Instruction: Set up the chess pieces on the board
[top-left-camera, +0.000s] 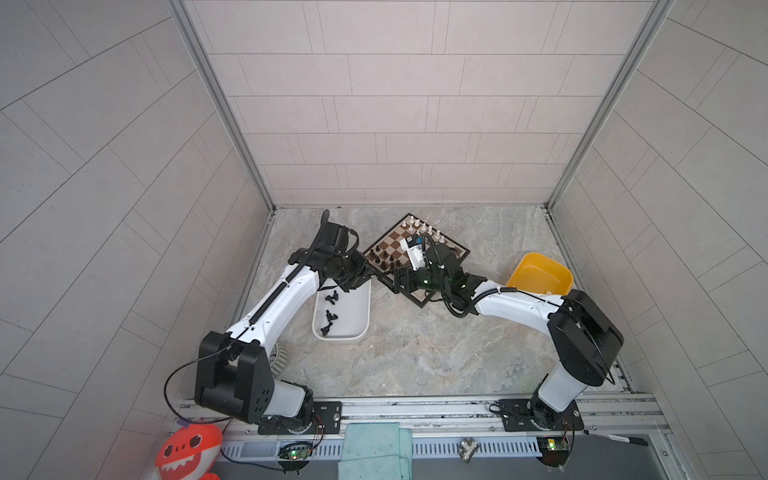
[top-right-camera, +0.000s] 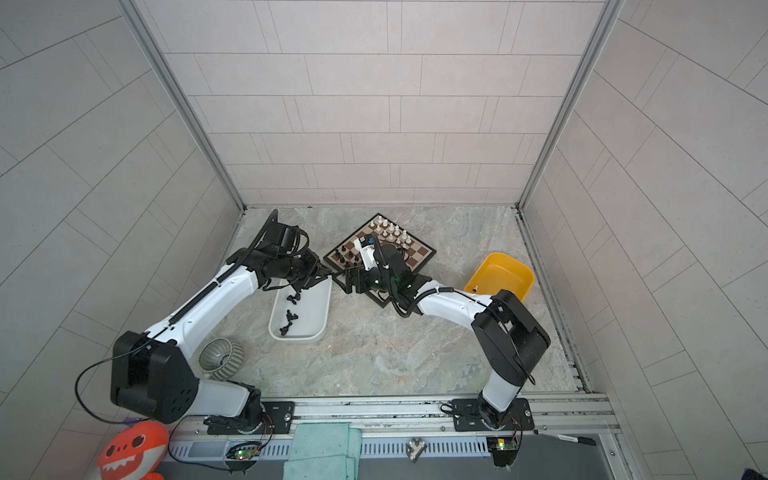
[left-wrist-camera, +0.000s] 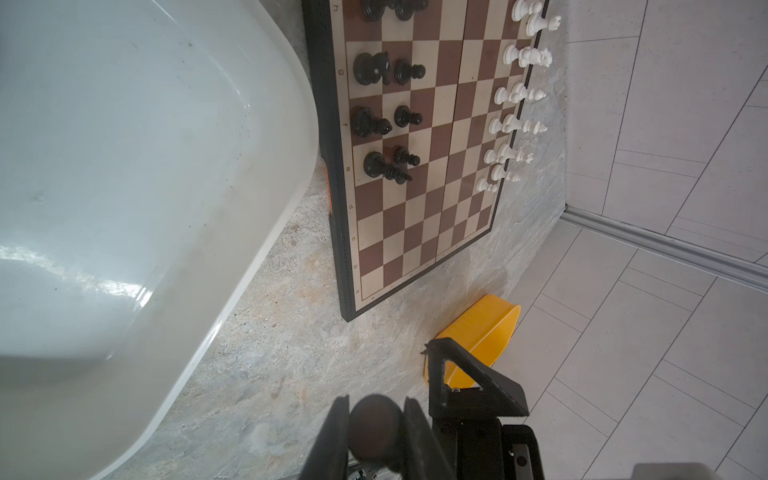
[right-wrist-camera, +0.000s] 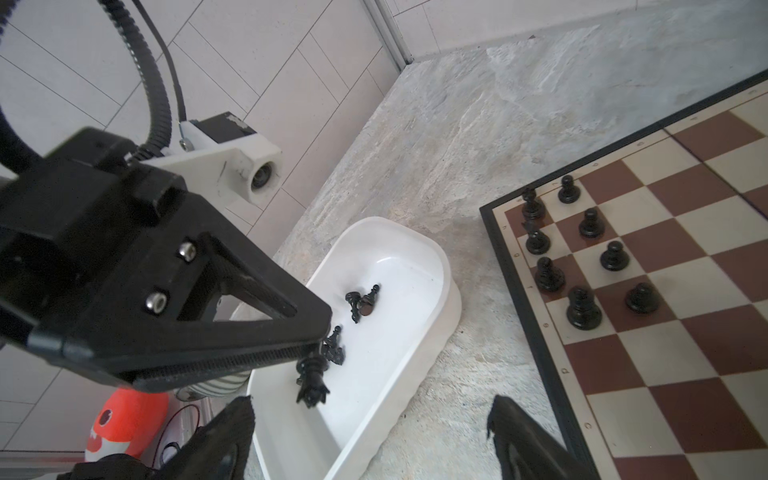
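Note:
The board (top-left-camera: 392, 239) (top-right-camera: 419, 249) lies turned like a diamond at the back of the table. Black chess pieces (left-wrist-camera: 386, 120) (right-wrist-camera: 582, 257) stand in two rows at one side, white ones (left-wrist-camera: 515, 95) (top-left-camera: 424, 227) along the opposite side. My left gripper (top-left-camera: 371, 276) (left-wrist-camera: 376, 405) is shut on a black chess piece (right-wrist-camera: 312, 382), which hangs crown-down over the white tub (top-left-camera: 353, 320) (right-wrist-camera: 415, 266). Its round base (left-wrist-camera: 374, 428) fills the gap between the fingers. My right gripper (top-left-camera: 395, 283) (right-wrist-camera: 370, 419) is open and empty, facing that piece from close by.
Several loose black pieces (top-left-camera: 330, 318) (right-wrist-camera: 361, 301) lie in the white tub. A yellow tub (top-left-camera: 540, 274) (left-wrist-camera: 486, 328) sits right of the board. A ribbed bowl (top-right-camera: 220, 357) stands by the left arm's base. A red plush toy (top-left-camera: 187, 451) and a teal cloth (top-left-camera: 374, 449) lie at the front rail.

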